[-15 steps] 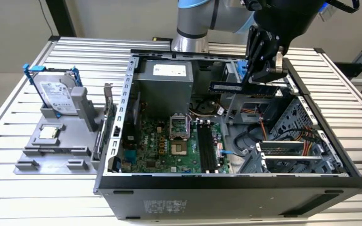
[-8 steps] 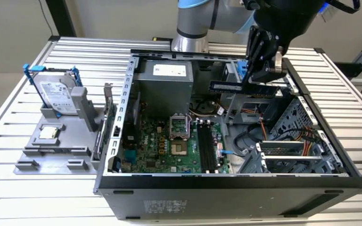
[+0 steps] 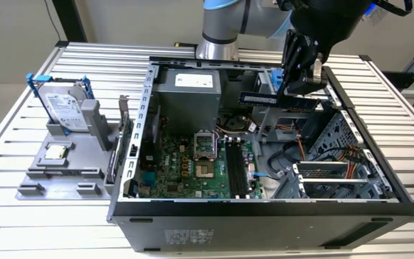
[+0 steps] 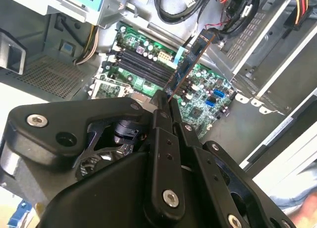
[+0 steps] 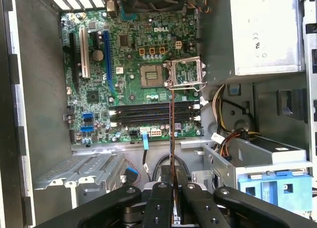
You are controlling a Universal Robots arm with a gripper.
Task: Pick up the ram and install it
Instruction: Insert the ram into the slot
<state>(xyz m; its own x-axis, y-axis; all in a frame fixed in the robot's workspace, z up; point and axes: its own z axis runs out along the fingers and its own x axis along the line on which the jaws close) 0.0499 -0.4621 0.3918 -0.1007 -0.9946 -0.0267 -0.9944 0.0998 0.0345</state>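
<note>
One ram [image 3: 279, 100] pinched in the end effector [image 3: 301, 90], hung above the open case [image 3: 264, 221], apart from the motherboard's [image 5: 133, 54] four black slots [image 5: 148, 115], one drive [image 3: 63, 108] and one chip [image 3: 54, 152] on a grey tray [image 3: 56, 181] alongside.

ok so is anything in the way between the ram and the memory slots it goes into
Nothing visible. The gripper holds the ram in the air above the open case, and the black memory slots on the motherboard lie bare below it. The cables sit beside the slots, not across them.
</note>
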